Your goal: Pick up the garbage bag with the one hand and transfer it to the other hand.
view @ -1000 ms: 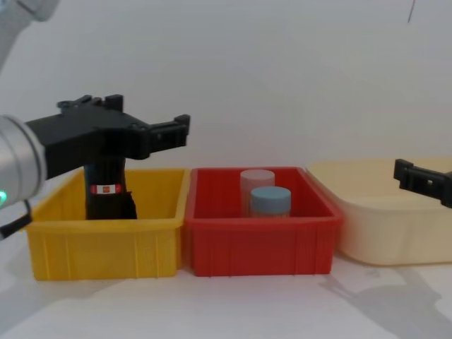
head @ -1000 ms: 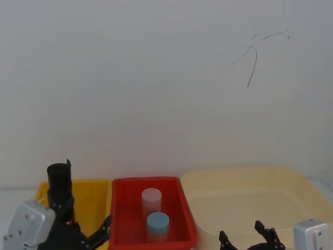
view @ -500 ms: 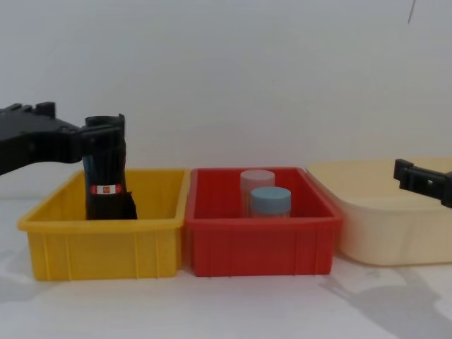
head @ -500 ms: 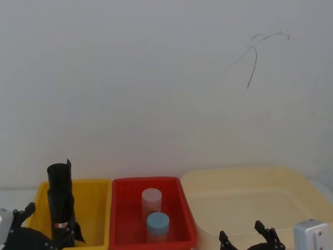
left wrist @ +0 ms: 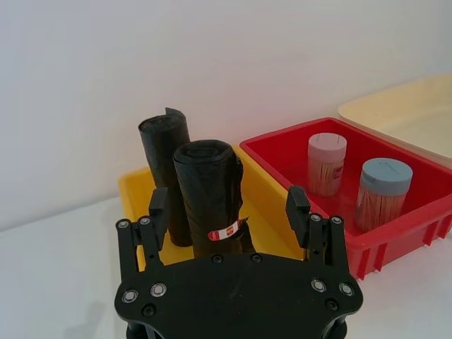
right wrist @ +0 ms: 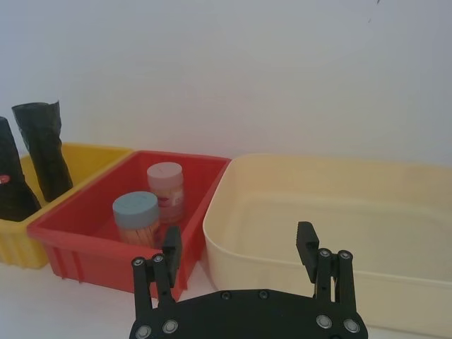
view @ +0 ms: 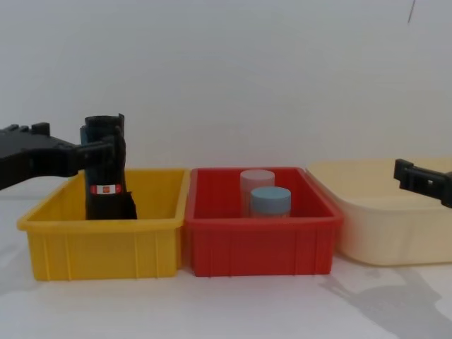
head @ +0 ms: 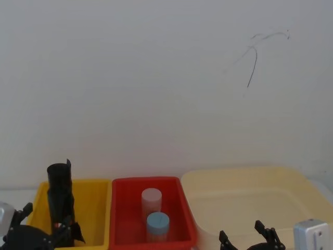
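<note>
The left pincer [left wrist: 227, 206] gapes wide, holding nothing. The bag [left wrist: 205, 176] stands upright in the yellow bin [left wrist: 265, 212] just ahead of it, in line with the gap. The right pincer [right wrist: 239, 244], equally wide and empty, hangs before a cream tub [right wrist: 395, 272].

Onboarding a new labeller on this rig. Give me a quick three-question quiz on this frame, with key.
1. How many jars stand in the red bin? A one, B two, C three.
2. True or false: the garbage bag with the red-and-white label stands in the red bin.
3. Left gripper by the bag, right gripper parked by the cream tub: open or shut?
Key: 1 B. 2 False: it stands in the yellow bin, beside a plain black roll. 3 Both open.
</note>
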